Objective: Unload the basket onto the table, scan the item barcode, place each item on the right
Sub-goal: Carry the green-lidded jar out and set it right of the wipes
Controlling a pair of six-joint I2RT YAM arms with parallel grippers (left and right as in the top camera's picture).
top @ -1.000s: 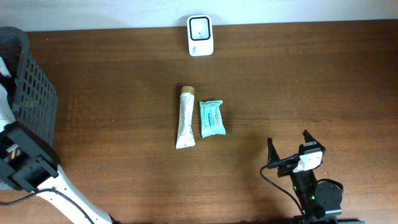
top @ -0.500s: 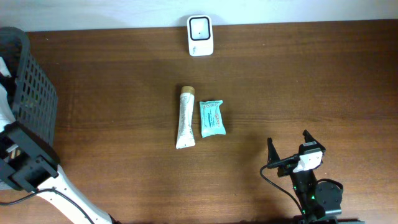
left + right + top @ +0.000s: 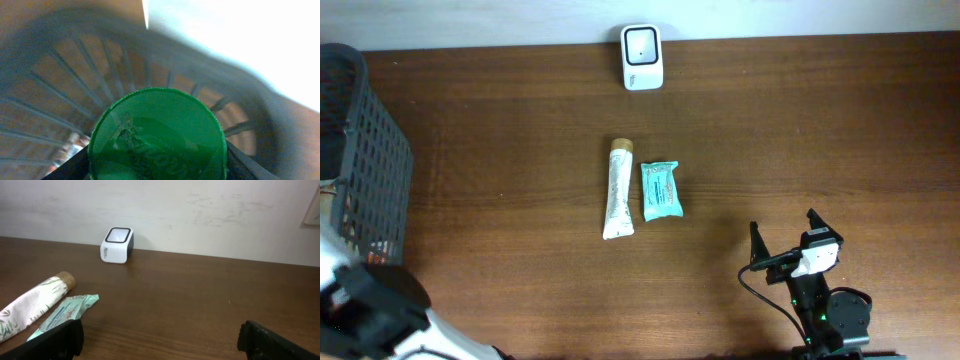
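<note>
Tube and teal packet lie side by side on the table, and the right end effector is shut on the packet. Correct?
No. The right end effector is open and empty, well away from the packet; the overhead view shows it. The tube and packet do lie side by side on the table.

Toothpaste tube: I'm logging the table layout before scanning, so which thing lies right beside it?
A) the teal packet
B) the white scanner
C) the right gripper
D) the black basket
A: in the overhead view the teal packet lies alongside the toothpaste tube, while the scanner, basket and right gripper all sit well apart from it.
</note>
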